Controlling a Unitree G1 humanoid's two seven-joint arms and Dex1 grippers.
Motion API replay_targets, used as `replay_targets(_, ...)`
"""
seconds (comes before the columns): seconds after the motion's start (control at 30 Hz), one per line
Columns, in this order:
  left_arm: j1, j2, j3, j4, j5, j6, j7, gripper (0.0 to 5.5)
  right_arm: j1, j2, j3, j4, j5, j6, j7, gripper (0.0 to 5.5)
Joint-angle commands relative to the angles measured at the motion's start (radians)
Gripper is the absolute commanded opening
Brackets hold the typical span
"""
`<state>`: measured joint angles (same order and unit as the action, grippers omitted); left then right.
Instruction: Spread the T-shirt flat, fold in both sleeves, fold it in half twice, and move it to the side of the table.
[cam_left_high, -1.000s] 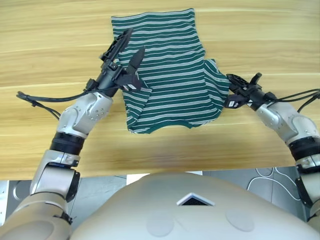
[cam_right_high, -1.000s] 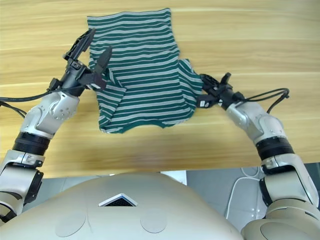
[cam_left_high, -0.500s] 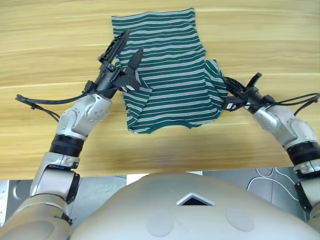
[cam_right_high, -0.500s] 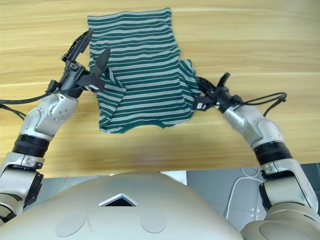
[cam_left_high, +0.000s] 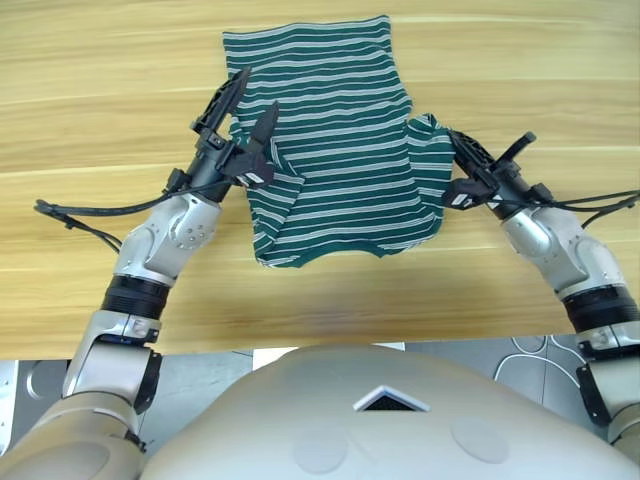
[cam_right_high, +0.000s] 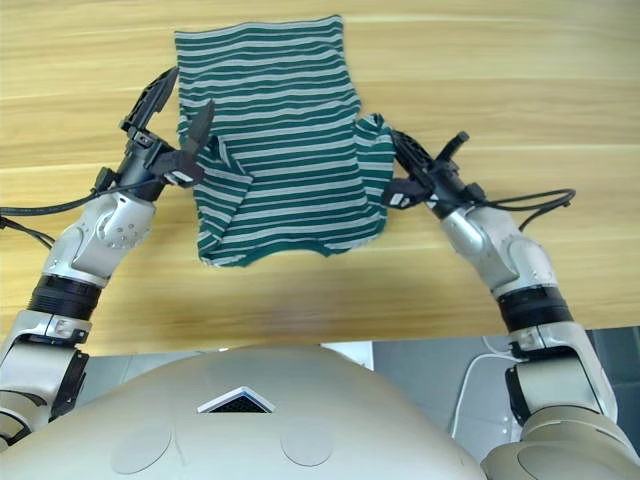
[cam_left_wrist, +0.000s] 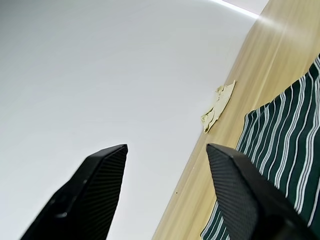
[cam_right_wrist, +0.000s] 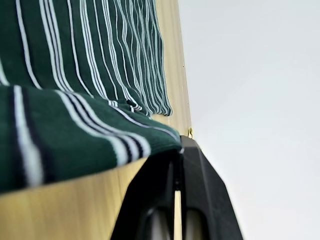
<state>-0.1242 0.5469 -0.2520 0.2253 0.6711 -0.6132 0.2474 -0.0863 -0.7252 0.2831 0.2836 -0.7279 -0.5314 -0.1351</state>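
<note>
Left eye view: over the past second the right gripper (cam_left_high: 457, 166), pinched shut on the edge of the right sleeve (cam_left_high: 428, 150), has lifted it and moved it slightly inward, still beside the body of the striped green T-shirt (cam_left_high: 330, 130), which lies in the middle of the wooden table (cam_left_high: 100, 80). By my reckoning the right sleeve fold is under way. The left gripper (cam_left_high: 257, 90), fingers spread and holding nothing, has edged slightly outward over the shirt's left side. I can make out no writing or labels.

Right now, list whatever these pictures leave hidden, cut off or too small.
- Pale crumpled item on the table: too small in the left wrist view to identify.
- T-shirt, left sleeve fold: partly covered by the left gripper in the eye views.
- Right sleeve: cut by the right wrist view's edge; how much cloth the right gripper pinches is hidden by its fingers.
</note>
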Motion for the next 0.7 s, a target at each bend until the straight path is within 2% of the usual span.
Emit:
replay_targets(0.03, 0.003, 0.001, -0.01, 0.01, 0.005, -0.016, -0.02, 2.97, -0.013, 0.013, 0.011, -0.007, -0.012, -0.015, 0.009, 0.01)
replay_targets(0.3, 0.0, -0.004, -0.035, 0.03, 0.018, -0.037, -0.039, 2.97, -0.01, 0.069, 0.104, -0.031, -0.027, -0.069, 0.066, 0.01)
replay_targets(0.6, -0.017, -0.016, -0.043, 0.059, 0.021, -0.042, -0.032, 2.97, -0.025, 0.096, 0.122, -0.028, -0.03, -0.07, 0.091, 0.01)
replay_targets(0.7, -0.02, -0.017, -0.043, 0.067, 0.024, -0.045, -0.03, 2.97, -0.027, 0.091, 0.134, -0.009, -0.028, -0.07, 0.123, 0.5)
